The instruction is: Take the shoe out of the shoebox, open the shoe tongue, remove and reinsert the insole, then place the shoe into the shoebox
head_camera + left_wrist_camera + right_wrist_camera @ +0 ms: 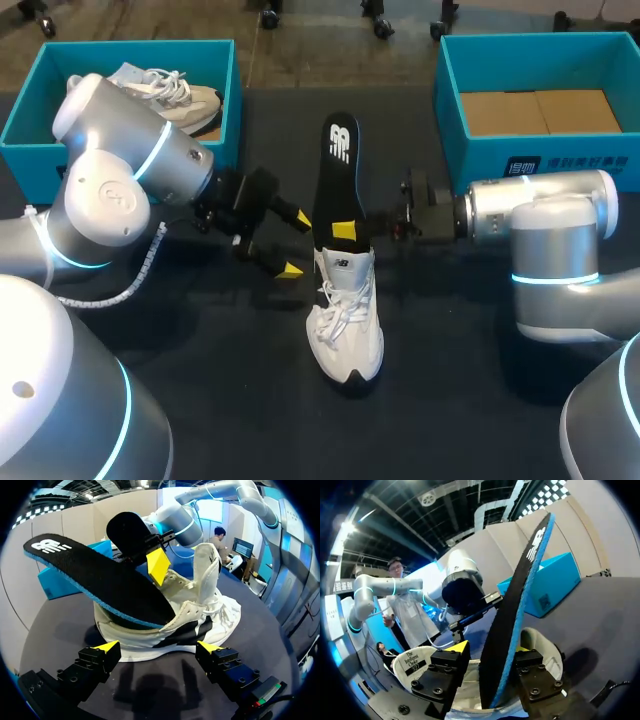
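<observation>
Two arms come in low over the dark table (200, 400) from opposite sides and meet at the white shoe (345, 320) (200, 610) (540, 645). The shoe stands on its sole mid-table with its toe toward the robot, outside both the left shoebox (30, 110) and the right shoebox (450, 90). The right gripper (345, 232) (492, 650), reaching in sideways, pinches the black insole (338, 170) (90, 575) (520, 595) from both sides near its lower end. The insole rises steeply out of the shoe's opening. The left gripper (296, 244) (159, 646) is angled in just beside the shoe, fingers spread wide and touching nothing.
</observation>
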Motion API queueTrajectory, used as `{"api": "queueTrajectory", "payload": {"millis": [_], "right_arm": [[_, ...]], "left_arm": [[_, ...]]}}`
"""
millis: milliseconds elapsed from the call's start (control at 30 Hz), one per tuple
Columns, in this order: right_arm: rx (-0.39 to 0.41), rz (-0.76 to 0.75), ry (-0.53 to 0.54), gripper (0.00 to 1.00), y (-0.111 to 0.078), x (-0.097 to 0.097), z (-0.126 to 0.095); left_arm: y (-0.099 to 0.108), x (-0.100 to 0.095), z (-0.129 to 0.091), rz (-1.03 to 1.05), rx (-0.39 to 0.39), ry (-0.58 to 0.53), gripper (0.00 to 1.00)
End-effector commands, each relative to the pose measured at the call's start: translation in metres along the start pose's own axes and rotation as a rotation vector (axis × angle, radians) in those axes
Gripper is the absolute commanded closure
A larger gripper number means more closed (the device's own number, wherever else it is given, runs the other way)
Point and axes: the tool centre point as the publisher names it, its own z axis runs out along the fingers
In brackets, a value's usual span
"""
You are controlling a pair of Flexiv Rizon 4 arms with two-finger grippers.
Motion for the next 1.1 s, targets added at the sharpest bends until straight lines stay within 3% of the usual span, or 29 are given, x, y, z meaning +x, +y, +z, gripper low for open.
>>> {"api": "queueTrajectory", "payload": {"millis": [33, 233, 433, 1100], "right_arm": [[0.037, -0.003, 0.019, 0.56, 0.013, -0.007, -0.002], [0.053, 0.008, 0.037, 0.65, 0.016, -0.014, -0.003], [0.06, 0.048, 0.034, 1.0, 0.007, -0.011, -0.005], [0.063, 0.159, 0.015, 1.0, -0.032, 0.012, -0.001]], "left_arm": [[-0.001, 0.0, 0.001, 0.0, -0.003, 0.003, 0.0], [-0.001, 0.001, 0.001, 0.0, -0.004, 0.003, 0.0], [0.002, 0.001, 0.0, -0.008, -0.005, -0.004, 0.0], [0.005, -0.006, -0.004, -0.023, -0.004, -0.025, 0.0]]}}
